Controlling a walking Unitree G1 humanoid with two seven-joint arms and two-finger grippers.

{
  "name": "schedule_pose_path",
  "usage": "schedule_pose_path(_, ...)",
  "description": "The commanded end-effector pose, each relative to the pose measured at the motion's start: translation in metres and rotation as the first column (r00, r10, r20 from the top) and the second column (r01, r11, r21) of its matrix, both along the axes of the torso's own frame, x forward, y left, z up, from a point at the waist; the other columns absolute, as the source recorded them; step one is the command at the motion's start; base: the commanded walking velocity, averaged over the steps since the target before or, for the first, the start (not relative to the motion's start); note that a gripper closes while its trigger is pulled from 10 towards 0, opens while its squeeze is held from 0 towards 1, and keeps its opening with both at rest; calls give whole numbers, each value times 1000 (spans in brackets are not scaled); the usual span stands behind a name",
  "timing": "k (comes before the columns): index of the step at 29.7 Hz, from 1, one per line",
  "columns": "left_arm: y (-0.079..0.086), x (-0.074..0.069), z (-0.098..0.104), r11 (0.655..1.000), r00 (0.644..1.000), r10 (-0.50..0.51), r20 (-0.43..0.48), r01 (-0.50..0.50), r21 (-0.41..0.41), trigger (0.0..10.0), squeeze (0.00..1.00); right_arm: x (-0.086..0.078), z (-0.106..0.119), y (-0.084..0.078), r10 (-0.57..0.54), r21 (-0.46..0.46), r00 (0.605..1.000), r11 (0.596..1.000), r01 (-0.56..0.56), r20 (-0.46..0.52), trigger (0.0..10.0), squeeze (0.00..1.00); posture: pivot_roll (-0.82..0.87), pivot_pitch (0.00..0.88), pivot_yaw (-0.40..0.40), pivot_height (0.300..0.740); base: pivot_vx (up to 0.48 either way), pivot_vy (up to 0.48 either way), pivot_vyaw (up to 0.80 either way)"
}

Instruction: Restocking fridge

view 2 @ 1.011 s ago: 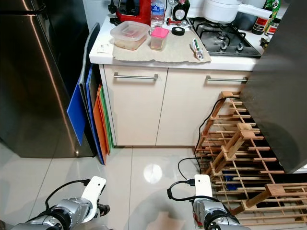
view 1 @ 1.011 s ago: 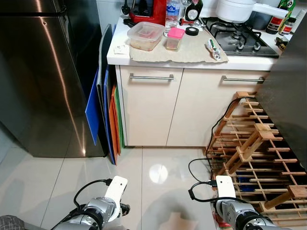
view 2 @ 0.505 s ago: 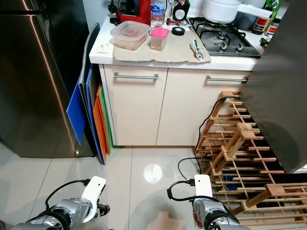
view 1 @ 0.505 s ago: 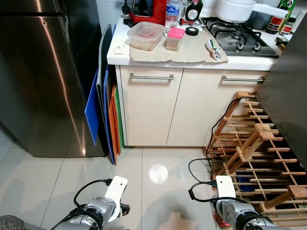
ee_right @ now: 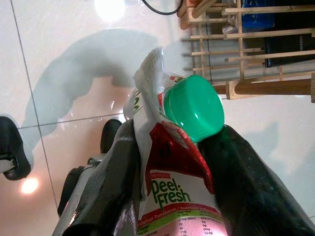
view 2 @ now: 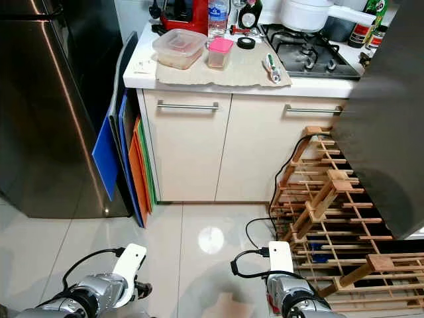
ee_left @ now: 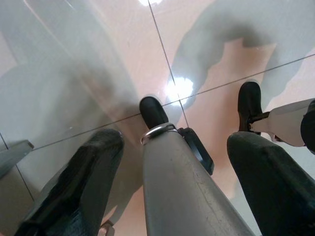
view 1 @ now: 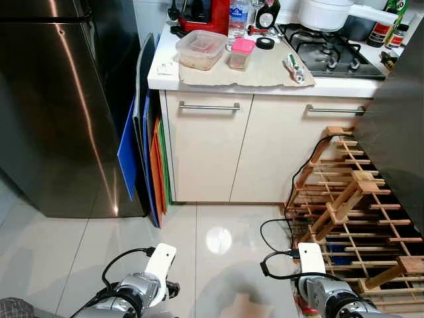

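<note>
At the far left stands the tall stainless-steel fridge, its door shut, with a stack of blue, orange and green flat boards leaning between it and the cream cabinet. Low down on the same side, the left pincer hangs idle over the glossy tiled floor, its two black fingers spread apart and holding nothing. Further right, the white worktop carries a clear lidded food container, a small pink-lidded tub and, beyond them, a gas hob. Below and to the right sits a slatted wooden rack. On the right side the right pincer is clamped on a green-capped carton with a red-and-white label, held well above the floor, so the task's item is in hand and well apart from the fridge. The step in hand looks like carrying the carton over for stocking. Next, the robot likely needs to turn left towards the fridge, and the free left pincer would have to pull the door open before the carton can go onto a shelf.
</note>
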State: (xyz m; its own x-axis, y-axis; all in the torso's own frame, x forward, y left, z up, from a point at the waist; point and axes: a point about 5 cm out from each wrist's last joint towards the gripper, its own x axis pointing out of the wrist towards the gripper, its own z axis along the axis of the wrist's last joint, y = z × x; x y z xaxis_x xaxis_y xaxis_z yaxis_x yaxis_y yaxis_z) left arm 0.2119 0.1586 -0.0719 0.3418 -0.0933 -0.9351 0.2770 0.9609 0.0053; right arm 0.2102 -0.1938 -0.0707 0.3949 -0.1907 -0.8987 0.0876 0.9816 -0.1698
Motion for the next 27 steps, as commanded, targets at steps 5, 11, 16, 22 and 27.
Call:
schedule_pose_path(5,-2,-1,-1,1000,1000,-8,-1,8,-3,10000,0,3,2,-3,-1,-8,1000,1000,1,13,10000,0,107,0,-60,740,0,0,0)
schedule_pose_path(11,-2,-1,0,1000,1000,-7,-1,7,-5,10000,0,3,2,-4,-3,-8,1000,1000,3,15,10000,0,105,0,-61,740,0,0,0)
schedule_pose_path(16,-2,0,0,1000,1000,-1,0,1,-10,10000,0,3,2,-4,-4,-7,1000,1000,5,16,10000,0,107,0,-60,740,0,0,0)
schedule_pose_path(22,-2,0,0,1000,1000,-1,2,1,-8,10000,0,4,3,-3,-6,-5,1000,1000,6,17,10000,0,107,0,-60,740,0,0,0)
schedule_pose_path(27,-2,0,0,1000,1000,1,0,-1,-10,10000,0,4,3,-3,-5,-6,1000,1000,5,17,10000,0,107,0,-61,740,0,0,0)
